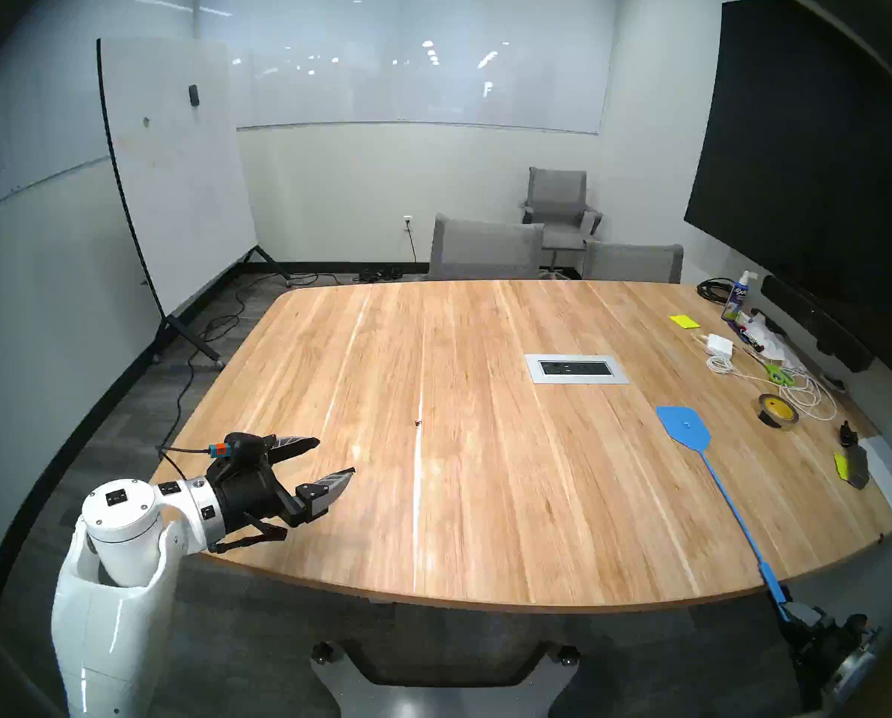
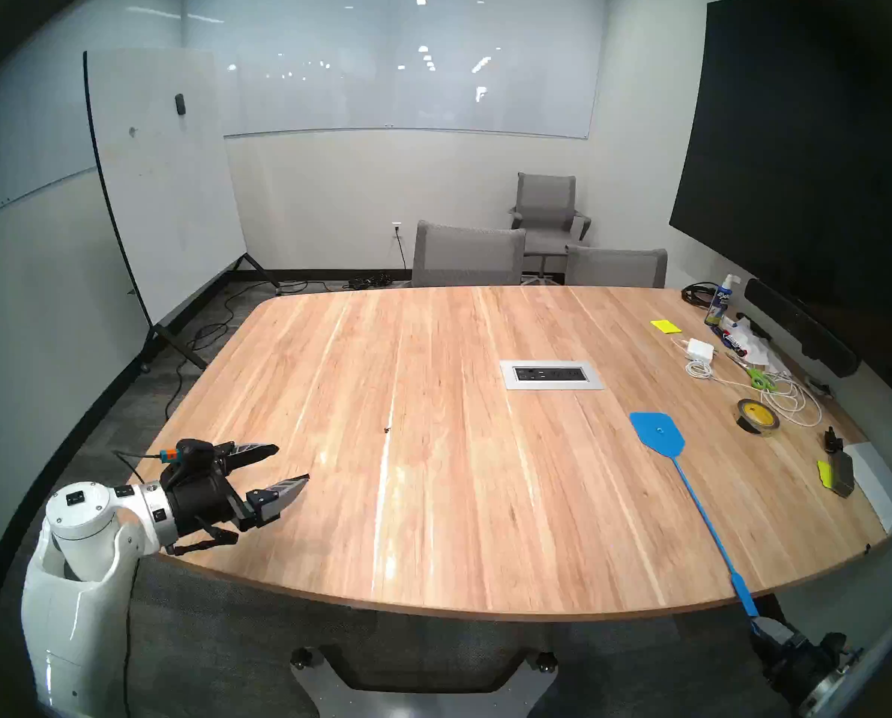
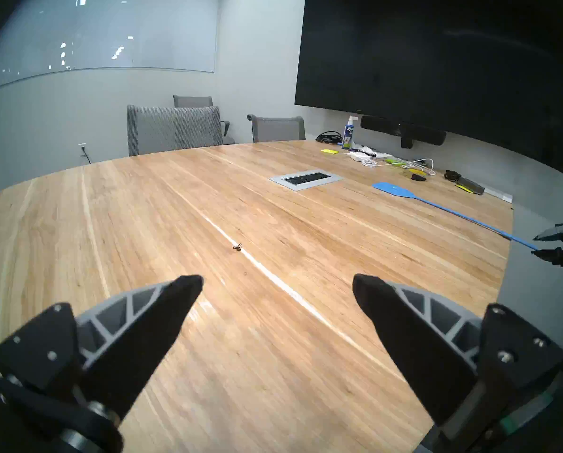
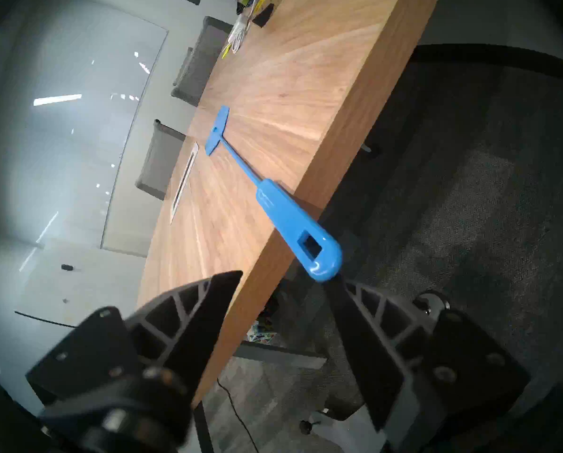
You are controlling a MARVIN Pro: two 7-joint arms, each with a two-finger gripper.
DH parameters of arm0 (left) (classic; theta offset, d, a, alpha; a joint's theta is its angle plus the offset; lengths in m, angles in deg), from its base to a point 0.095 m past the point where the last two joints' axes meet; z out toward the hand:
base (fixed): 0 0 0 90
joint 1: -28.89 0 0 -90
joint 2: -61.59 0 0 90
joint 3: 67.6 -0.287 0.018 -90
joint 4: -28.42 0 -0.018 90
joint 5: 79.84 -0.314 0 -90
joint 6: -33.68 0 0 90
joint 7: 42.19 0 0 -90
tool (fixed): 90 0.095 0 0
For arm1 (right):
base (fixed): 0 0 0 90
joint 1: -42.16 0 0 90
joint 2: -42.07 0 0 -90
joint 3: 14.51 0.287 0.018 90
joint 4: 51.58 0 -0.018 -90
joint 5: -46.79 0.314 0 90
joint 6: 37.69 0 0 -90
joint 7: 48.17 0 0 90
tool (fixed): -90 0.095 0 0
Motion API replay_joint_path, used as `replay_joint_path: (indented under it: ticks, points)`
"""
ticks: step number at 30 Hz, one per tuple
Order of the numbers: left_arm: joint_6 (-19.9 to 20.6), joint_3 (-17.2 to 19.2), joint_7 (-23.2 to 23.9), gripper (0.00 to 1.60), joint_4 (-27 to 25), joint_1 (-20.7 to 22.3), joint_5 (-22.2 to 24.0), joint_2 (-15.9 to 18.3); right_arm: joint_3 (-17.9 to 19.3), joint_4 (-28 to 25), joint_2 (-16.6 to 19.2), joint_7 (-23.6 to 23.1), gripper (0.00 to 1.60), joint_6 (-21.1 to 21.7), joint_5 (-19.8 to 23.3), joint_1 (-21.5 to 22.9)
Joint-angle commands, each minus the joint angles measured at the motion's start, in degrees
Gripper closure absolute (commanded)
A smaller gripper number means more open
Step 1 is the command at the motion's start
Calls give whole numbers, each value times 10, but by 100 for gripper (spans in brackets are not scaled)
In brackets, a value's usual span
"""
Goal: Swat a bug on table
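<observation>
The bug [image 1: 419, 420] [image 2: 386, 429] [image 3: 237, 246] is a tiny dark speck on the light wood table [image 1: 485, 520], left of its middle. My left gripper [image 1: 335, 457] [image 2: 292, 462] [image 3: 277, 279] hovers open and empty over the near left corner, pointing toward the bug, which lies well ahead of it. A blue fly swatter [image 1: 684, 426] [image 2: 659, 432] [image 3: 393, 191] [image 4: 273, 204] lies flat on the right side, its handle sticking out past the near edge. My right gripper [image 1: 792, 612] [image 4: 285, 277] sits off that edge, jaws apart around the handle's end.
A grey power-outlet panel [image 1: 577, 369] is set into the table. Tape roll [image 1: 778, 410], white cables [image 1: 806, 390], scissors, a spray bottle [image 1: 736, 297] and sticky notes crowd the right edge. Grey chairs [image 1: 485, 250] stand at the far side, a whiteboard [image 1: 174, 173] to the left.
</observation>
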Motion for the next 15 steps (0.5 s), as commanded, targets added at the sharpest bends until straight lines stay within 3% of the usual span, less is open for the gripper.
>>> replay_joint_path:
  ticks: [1, 3, 8, 10, 12, 15]
  points:
    - [1, 0, 1, 0, -9, 1, 0, 1, 3, -2, 4, -7, 48, -1, 2, -2]
    - [1, 0, 1, 0, -9, 1, 0, 1, 3, -2, 4, -6, 51, -1, 2, -1]
    - [1, 0, 1, 0, -9, 1, 0, 1, 4, -1, 4, -4, 41, 1, 2, 0]
    - [1, 0, 1, 0, -9, 1, 0, 1, 5, -1, 4, -1, 32, 2, 1, 1]
    - [1, 1, 1, 0, -9, 1, 0, 1, 5, -1, 3, 1, 6, 2, 1, 2]
    - [1, 1, 2, 0, -9, 1, 0, 0, 6, -1, 3, 3, 0, 4, 0, 4]
